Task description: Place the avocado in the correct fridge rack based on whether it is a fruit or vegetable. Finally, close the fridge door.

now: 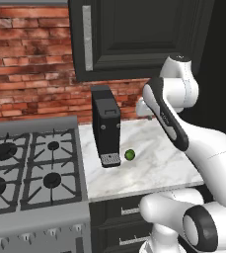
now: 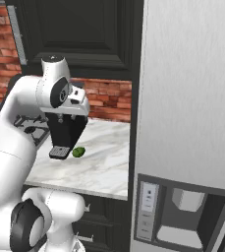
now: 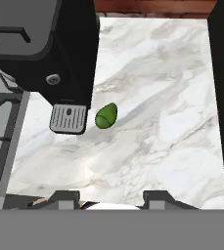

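Note:
The avocado (image 1: 130, 155) (image 2: 78, 152) (image 3: 106, 116), small, dark green and glossy, lies on the white marble counter (image 1: 154, 168), right beside the drip tray of a black coffee machine (image 1: 106, 126). My gripper (image 3: 113, 197) hovers above the counter, looking down on the fruit from some distance. Its two fingertips (image 3: 67, 197) stand apart with nothing between them, so it is open. In the base views my hand (image 2: 77, 98) hangs over the counter beside the coffee machine. The fridge door is closed and its racks are out of view.
A gas stove (image 1: 25, 168) adjoins the counter on the left. Dark upper cabinets (image 1: 134, 34) hang above it against a brick wall. A grey door with a dispenser panel (image 2: 187, 98) rises at the counter's right end.

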